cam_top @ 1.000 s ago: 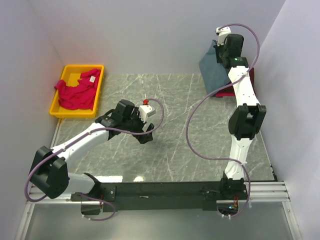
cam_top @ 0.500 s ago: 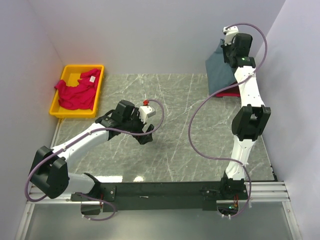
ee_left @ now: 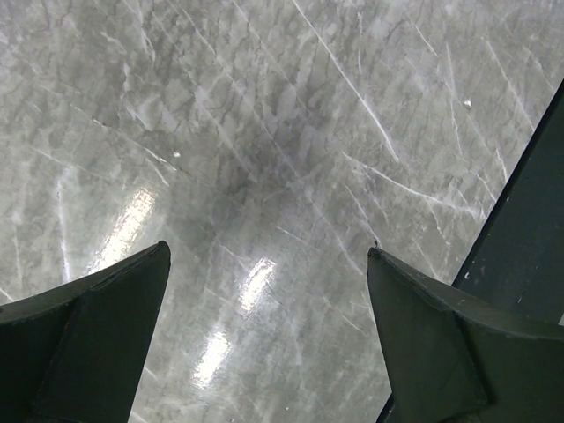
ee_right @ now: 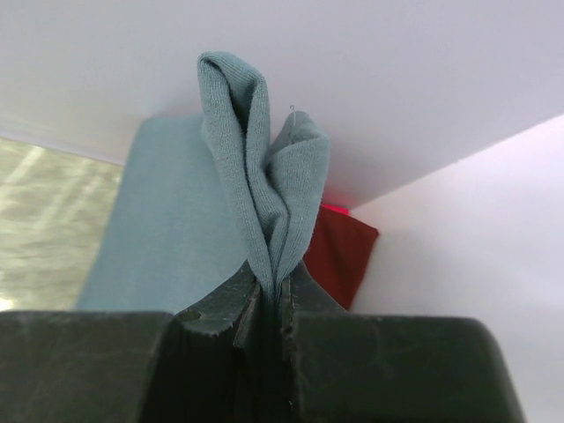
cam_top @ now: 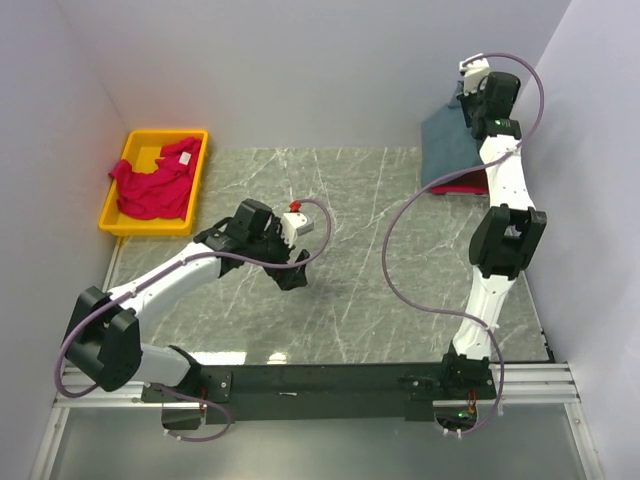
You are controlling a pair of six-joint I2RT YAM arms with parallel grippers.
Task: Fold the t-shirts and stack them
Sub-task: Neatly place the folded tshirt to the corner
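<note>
Grey marble table (cam_top: 350, 200), pale walls (cam_top: 300, 70), yellow bin (cam_top: 201, 175) holding pinkish-red t-shirt (cam_top: 150, 188)

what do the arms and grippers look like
The left arm and right arm are white link shells with black joint housings, on a black base rail. A mauve cable loops loosely along each. Jaws are dark matte wedges; a small white-and-red block sits by the left wrist.

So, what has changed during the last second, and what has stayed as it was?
The right gripper, shut on the blue-grey t-shirt, carried it farther toward the back right corner, over the dark red t-shirt. The left gripper, the pinkish-red t-shirt and the yellow bin stayed where they were.
</note>
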